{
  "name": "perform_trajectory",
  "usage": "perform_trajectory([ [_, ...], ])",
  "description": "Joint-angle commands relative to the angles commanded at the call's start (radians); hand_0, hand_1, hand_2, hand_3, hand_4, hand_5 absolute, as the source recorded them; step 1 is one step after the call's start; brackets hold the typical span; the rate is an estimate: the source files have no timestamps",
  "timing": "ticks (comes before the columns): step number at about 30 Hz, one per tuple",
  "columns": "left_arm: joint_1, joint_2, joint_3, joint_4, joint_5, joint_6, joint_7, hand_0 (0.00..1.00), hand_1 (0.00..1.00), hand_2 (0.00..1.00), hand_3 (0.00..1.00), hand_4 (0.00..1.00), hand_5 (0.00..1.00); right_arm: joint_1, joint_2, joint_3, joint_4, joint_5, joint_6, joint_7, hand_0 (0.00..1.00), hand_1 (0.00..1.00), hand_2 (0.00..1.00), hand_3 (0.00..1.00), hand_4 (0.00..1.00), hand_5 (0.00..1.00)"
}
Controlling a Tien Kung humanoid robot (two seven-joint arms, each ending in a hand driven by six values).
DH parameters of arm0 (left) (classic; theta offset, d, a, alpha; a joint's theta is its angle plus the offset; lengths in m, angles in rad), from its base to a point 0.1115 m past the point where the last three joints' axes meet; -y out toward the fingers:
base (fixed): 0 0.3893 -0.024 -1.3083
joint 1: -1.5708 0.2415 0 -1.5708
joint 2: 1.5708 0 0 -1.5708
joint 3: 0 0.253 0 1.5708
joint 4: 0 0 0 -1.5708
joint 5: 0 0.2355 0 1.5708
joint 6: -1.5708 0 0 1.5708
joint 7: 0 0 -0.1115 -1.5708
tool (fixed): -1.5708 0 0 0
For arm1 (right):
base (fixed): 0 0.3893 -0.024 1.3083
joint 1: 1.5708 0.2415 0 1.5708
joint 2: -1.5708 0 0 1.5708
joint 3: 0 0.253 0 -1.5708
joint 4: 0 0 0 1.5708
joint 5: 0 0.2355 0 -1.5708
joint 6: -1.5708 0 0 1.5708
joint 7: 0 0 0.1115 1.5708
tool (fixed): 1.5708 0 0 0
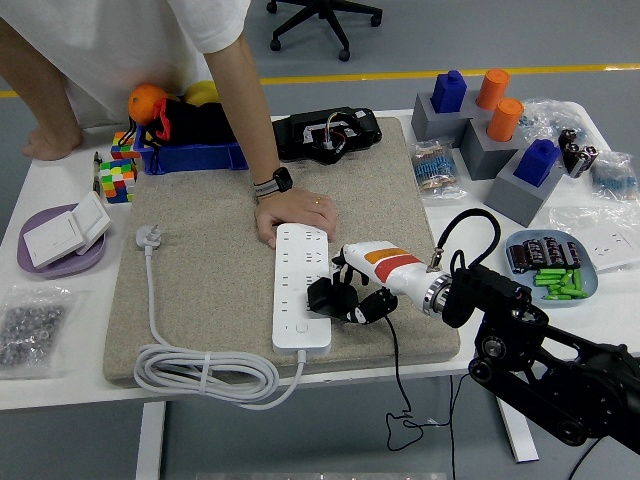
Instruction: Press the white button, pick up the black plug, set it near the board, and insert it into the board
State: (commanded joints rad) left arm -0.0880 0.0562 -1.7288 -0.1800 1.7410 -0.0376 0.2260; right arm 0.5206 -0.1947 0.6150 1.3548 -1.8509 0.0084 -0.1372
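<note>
1. Right robot hand [350,298] reaches in from the right w/ fingers curled round the black plug [325,296], pinching it at the right edge of the white power strip [301,288], about mid-length.
2. Plug sits touching or just over the strip's right-hand sockets; can't tell if the pins are in yet.
3. Strip lies lengthwise on the beige mat [215,260] on the worktop [60,310]; a person's hand [295,213] presses its far end, holding it steady.
4. Handling, as a guess: plug is small, light, hard plastic, stiff enough to push on. Best hold is the body sides, pins left clear. Its thin black cable [398,385] trails off the near edge of the worktop and may tug sideways.
5. Strip likely slides on the mat if pushed from the side, so the person's hold matters.
6. Hidden or unclear: pins and target socket are covered by the fingers; white button on the strip is too small to judge; left arm isn't in view.
</note>
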Motion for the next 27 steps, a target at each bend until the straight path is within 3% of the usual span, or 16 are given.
perform_trajectory([
  [8, -0.002, 0.001, 0.0, 0.0, 0.0, 0.0, 0.0, 0.833, 0.799, 0.78, 0.805, 0.601, 0.502, 0.0, 0.0, 0.002, 0.002, 0.002, 0.002, -0.001, 0.375, 0.471, 0.529, 0.475, 0.901, 0.063],
  [9, -0.002, 0.001, 0.001, 0.0, 0.0, 0.0, 0.0, 0.833, 0.8, 0.78, 0.804, 0.602, 0.502, 0.0, -0.001, 0.002, 0.002, 0.003, 0.003, -0.001, 0.372, 0.471, 0.531, 0.575, 0.91, 0.055],
  [14, -0.001, 0.0, 0.001, 0.0, -0.001, 0.0, 0.001, 0.833, 0.8, 0.78, 0.804, 0.602, 0.502, -0.001, 0.0, 0.001, 0.0, 0.002, 0.002, 0.0, 0.372, 0.471, 0.531, 0.575, 0.91, 0.055],
  [15, -0.001, 0.0, 0.001, 0.0, 0.0, 0.0, 0.001, 0.833, 0.8, 0.779, 0.804, 0.602, 0.501, -0.001, 0.0, 0.001, 0.0, 0.002, 0.002, 0.0, 0.369, 0.47, 0.533, 0.772, 0.929, 0.057],
  [27, 0.0, 0.002, 0.004, 0.0, -0.002, 0.0, 0.001, 0.833, 0.8, 0.779, 0.805, 0.602, 0.503, -0.004, 0.0, -0.001, -0.007, 0.007, 0.002, 0.002, 0.37, 0.472, 0.534, 0.837, 0.941, 0.061],
])
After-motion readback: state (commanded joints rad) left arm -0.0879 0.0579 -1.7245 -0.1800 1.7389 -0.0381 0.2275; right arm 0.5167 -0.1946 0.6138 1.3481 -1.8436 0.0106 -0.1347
